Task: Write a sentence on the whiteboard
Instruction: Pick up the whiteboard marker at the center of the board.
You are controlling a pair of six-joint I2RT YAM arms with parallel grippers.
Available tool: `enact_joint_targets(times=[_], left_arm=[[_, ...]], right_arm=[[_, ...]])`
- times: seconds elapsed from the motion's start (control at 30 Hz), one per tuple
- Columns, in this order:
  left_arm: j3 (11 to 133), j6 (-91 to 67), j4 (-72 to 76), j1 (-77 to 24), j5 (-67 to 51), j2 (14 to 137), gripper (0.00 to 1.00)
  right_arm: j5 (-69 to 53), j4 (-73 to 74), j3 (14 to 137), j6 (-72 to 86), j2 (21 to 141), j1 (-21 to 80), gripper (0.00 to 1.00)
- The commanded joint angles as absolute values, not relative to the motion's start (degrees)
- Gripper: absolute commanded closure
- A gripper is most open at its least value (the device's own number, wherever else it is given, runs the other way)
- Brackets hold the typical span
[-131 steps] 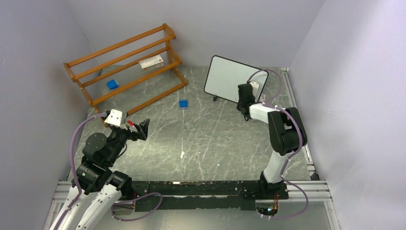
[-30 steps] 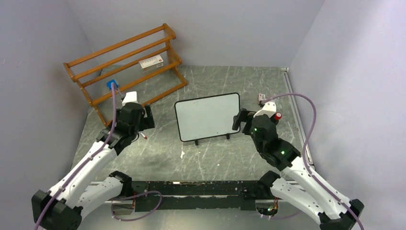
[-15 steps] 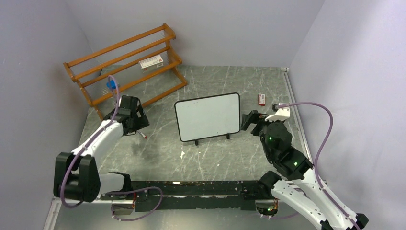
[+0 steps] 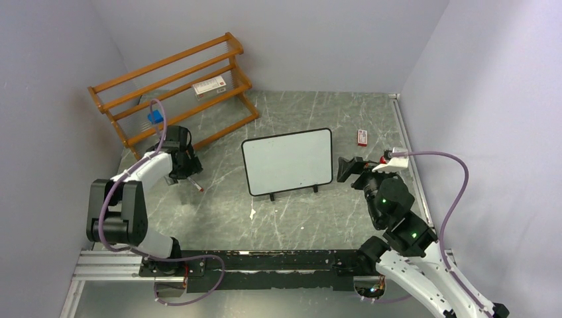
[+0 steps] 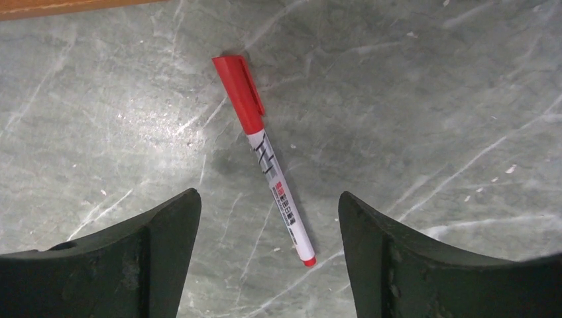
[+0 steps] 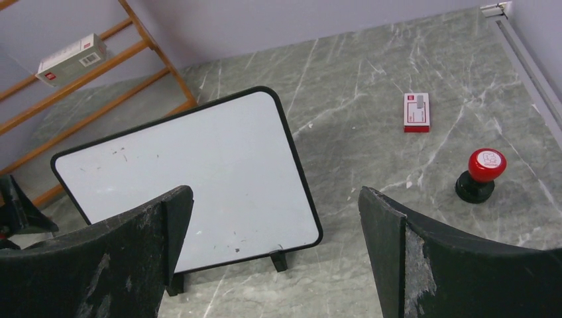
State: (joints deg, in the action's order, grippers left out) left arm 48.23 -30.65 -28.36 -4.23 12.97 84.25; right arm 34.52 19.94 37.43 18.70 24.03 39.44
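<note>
A slatted orange-brown wooden rack (image 4: 173, 88) stands at ten o'clock on the grey marbled table (image 4: 278, 218). A small white-and-red carton (image 4: 209, 86) sits on one rail and a small blue object (image 4: 155, 117) on a lower one. At five o'clock from the rack, the left gripper (image 5: 268, 202) points down at the table with its black fingers (image 5: 169, 232) spread wide. Beneath the gap lies a slim white marker with a red cap (image 5: 264, 156), touched by neither finger, its cap towards eleven o'clock in the wrist view.

Near the table's middle, at three o'clock from the marker, the rectangular white whiteboard with a thin black frame (image 4: 288, 161) stands on its small black feet, with a few dark specks on its face. At three o'clock from the board, just beside its edge, the right gripper (image 4: 346, 169) hangs with its jaws fully spread and nothing between them, facing the board. At two o'clock from the board lies a small flat red-and-white box (image 6: 417, 112), and near it a red-topped stamp on a black base (image 6: 482, 173).
</note>
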Motion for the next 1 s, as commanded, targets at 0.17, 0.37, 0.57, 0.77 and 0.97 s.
enact_joint_targets(times=[0.17, 0.37, 0.57, 0.77, 0.97], left_arm=[[51.2, -29.0, -25.4, -2.7, 12.3, 90.6, 0.34], [50.3, -29.0, -24.4, -2.5, 11.9, 92.7, 0.47], [48.8, -29.1, -23.5, -2.5, 9.6, 94.3, 0.64], [47.2, -28.4, -23.3, -2.5, 4.5, 93.0, 0.88], [45.5, -27.5, -23.3, -2.4, -1.6, 86.8, 0.95]], right_arm=[[33.2, 18.5, 36.9, 17.1, 24.0, 39.3, 0.00], [33.0, 18.5, 37.0, 17.2, 24.5, 39.3, 0.00], [32.8, 18.7, 37.0, 17.8, 24.9, 39.3, 0.00], [32.6, 21.0, 38.5, 18.9, 26.2, 39.3, 0.00], [27.6, 22.2, 39.8, 17.8, 27.9, 39.3, 0.00]])
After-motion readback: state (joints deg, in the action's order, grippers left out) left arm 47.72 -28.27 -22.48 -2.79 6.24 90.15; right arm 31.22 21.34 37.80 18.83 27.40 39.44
